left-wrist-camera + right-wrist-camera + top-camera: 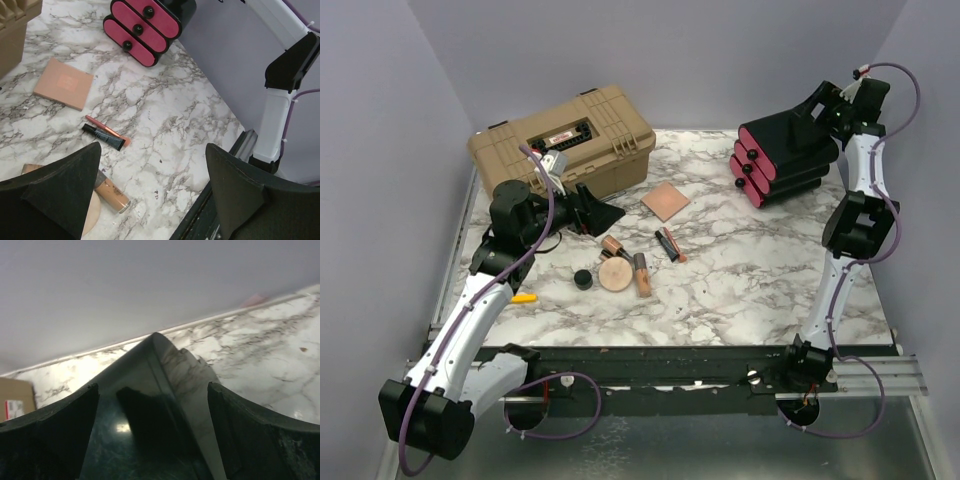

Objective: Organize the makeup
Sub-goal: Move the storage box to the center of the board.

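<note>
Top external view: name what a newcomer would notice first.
The black box with three pink drawers stands out at the far right, with the right hand at its rear. A tan hard plastic case fills the far left, and small cosmetics lie scattered mid-table, a round peach compact among them.

**No legible text**

A small red-and-white sticker (560, 137) sits on the lid of the tan hard plastic case (563, 140). Its print is too small and blurred to read in either the overhead or the right wrist view.

Makeup (615, 273) mid-table, tan case (560, 140) behind, drawer box (785, 150) right
</note>
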Controlling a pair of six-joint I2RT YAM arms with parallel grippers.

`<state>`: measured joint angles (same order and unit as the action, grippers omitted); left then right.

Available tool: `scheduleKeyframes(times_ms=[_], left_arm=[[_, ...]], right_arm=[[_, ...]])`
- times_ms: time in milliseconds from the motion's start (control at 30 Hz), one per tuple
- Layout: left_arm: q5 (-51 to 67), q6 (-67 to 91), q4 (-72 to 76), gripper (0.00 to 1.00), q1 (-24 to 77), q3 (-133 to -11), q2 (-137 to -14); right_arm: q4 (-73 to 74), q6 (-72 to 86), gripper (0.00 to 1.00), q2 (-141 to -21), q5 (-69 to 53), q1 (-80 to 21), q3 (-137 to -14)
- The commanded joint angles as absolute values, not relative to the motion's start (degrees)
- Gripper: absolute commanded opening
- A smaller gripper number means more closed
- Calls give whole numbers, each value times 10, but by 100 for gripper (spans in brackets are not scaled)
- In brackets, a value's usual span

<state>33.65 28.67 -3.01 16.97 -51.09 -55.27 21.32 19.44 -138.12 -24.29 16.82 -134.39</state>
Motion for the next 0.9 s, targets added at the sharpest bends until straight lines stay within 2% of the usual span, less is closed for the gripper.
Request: scheduleKeyframes(times_ms=[0,133,333,633,667,867], left_arm=[[382,301,-29,86,175,-521,-555],[374,295,-30,86,175,-517,-550],[380,289,-32,86,179,-528,-567],[379,280,-40,85,190,-534,-573],[378,279,-40,85,191,-534,-572],[356,277,-43,85,194,-533,-575]], right_arm=[[189,189,94,-1395,-341,164,-1337],[192,187,93,-1402,-391,164,-1336],[244,159,92,-1413,-397,148,-1339],[316,79,73,-1411,-368,123,-1323],[325,64,68,-1409,-367,121,-1323],[380,-43,67,-1376,-298,87,-1306]])
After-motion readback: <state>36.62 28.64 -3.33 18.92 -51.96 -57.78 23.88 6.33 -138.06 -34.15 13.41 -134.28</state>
